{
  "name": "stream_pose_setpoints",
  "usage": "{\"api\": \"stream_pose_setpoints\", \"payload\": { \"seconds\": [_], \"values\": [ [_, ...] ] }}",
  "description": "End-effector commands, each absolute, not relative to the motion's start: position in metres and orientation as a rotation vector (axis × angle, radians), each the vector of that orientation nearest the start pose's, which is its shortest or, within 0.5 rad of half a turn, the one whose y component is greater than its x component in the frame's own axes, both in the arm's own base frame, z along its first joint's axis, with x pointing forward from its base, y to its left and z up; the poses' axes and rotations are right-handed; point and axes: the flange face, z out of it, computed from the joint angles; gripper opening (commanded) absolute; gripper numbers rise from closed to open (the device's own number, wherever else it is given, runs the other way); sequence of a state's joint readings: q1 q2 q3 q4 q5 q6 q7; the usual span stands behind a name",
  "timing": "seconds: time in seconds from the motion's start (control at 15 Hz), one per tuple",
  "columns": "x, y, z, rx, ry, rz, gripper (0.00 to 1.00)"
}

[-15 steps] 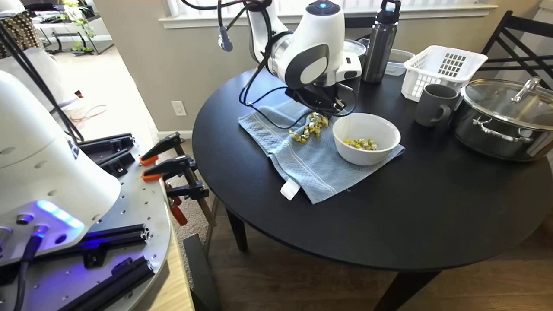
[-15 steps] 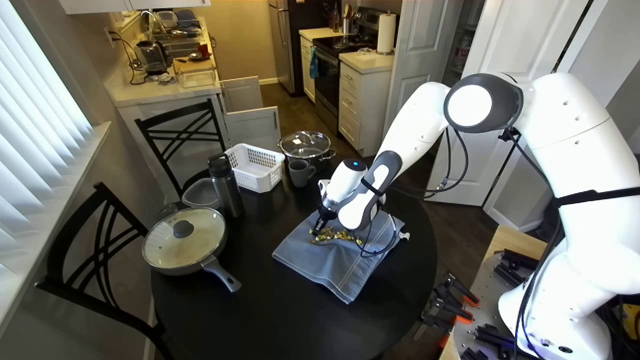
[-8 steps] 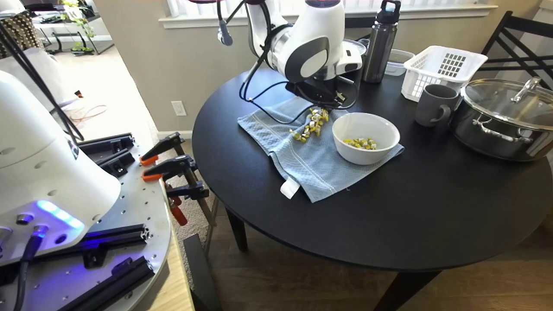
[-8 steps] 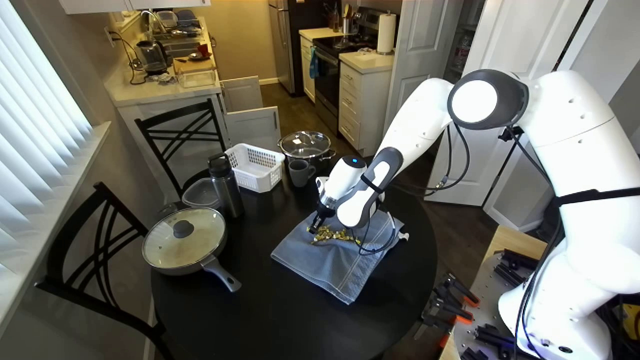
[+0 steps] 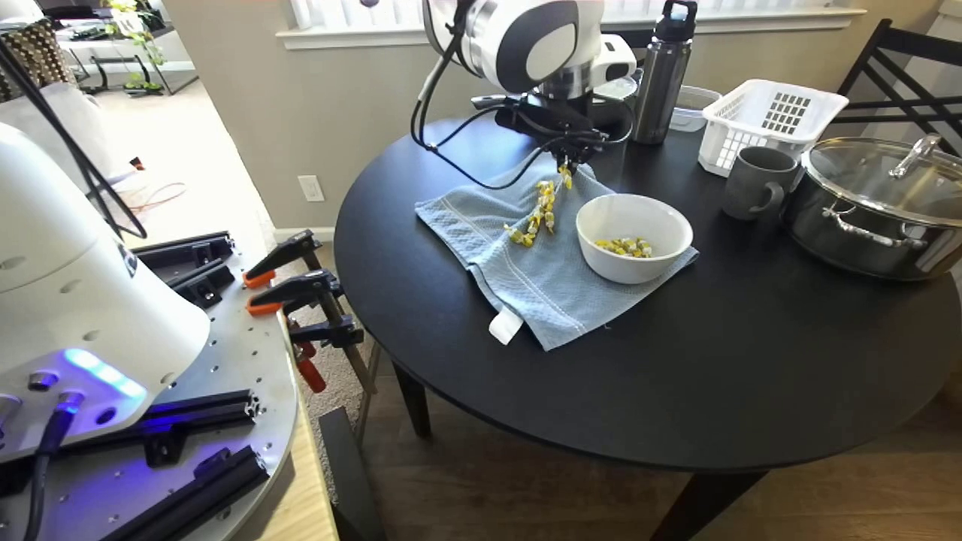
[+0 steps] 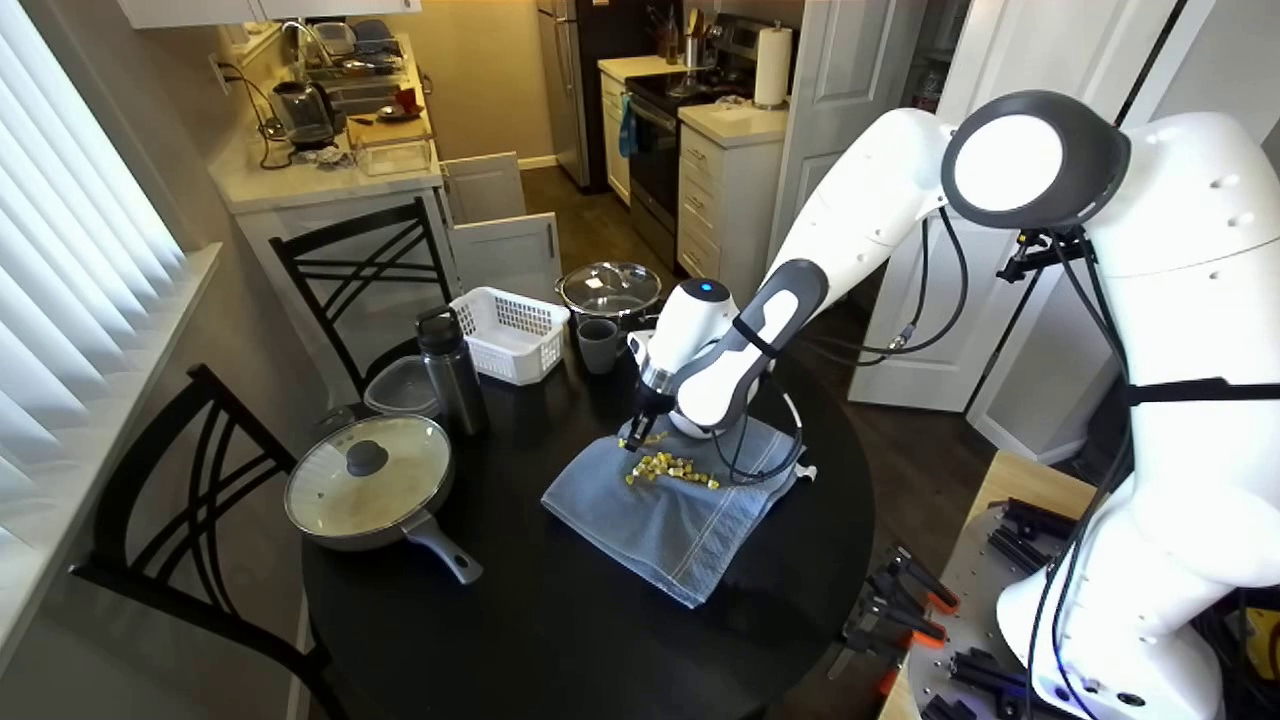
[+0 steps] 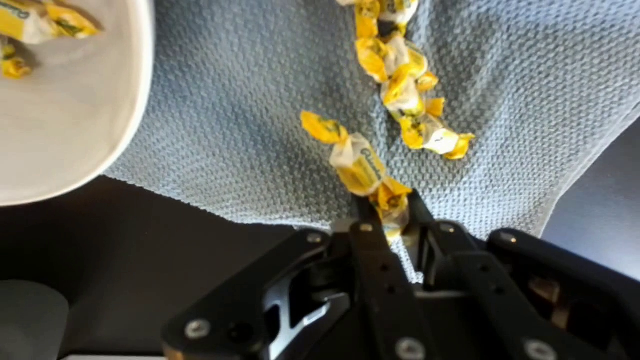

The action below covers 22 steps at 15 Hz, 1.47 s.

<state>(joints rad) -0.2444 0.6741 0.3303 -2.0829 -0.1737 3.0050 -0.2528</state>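
The pincer is clamped on the near end of a wrapped candy, whose body juts past the fingers over the blue cloth, between the white bowl and a line of similar sweets. It looks yellow and whitish, with printed lettering and twisted ends (whether the bit between the fingers is a second candy, I cannot tell).

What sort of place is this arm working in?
Probably a home, in a dining area by the kitchen: a round table, with a stove and a kettle beyond it in an exterior view.
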Motion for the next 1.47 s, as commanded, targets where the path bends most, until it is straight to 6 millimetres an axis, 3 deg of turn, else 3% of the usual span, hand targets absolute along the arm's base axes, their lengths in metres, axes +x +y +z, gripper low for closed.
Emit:
{"api": "stream_pose_setpoints", "payload": {
  "seconds": [0.0, 0.27, 0.47, 0.53, 0.6, 0.67, 0.87, 1.27, 1.33, 1.4],
  "values": [
    [0.583, 0.065, 0.177, -2.941, -0.721, -0.393, 0.04],
    [0.582, 0.065, 0.182, -2.945, -0.774, -0.338, 0.04],
    [0.584, 0.065, 0.172, -2.952, -0.790, -0.309, 0.04],
    [0.584, 0.066, 0.168, -2.955, -0.786, -0.294, 0.31],
    [0.584, 0.068, 0.165, -2.952, -0.802, -0.289, 0.43],
    [0.584, 0.069, 0.163, -2.951, -0.818, -0.286, 0.09],
    [0.583, 0.073, 0.161, -2.945, -0.834, -0.286, 0.01],
    [0.585, 0.071, 0.151, -2.967, -0.823, -0.253, 0.03],
    [0.585, 0.071, 0.146, -2.967, -0.821, -0.239, 0.27],
    [0.586, 0.071, 0.141, -2.967, -0.820, -0.221, 0.28]
  ]
}}
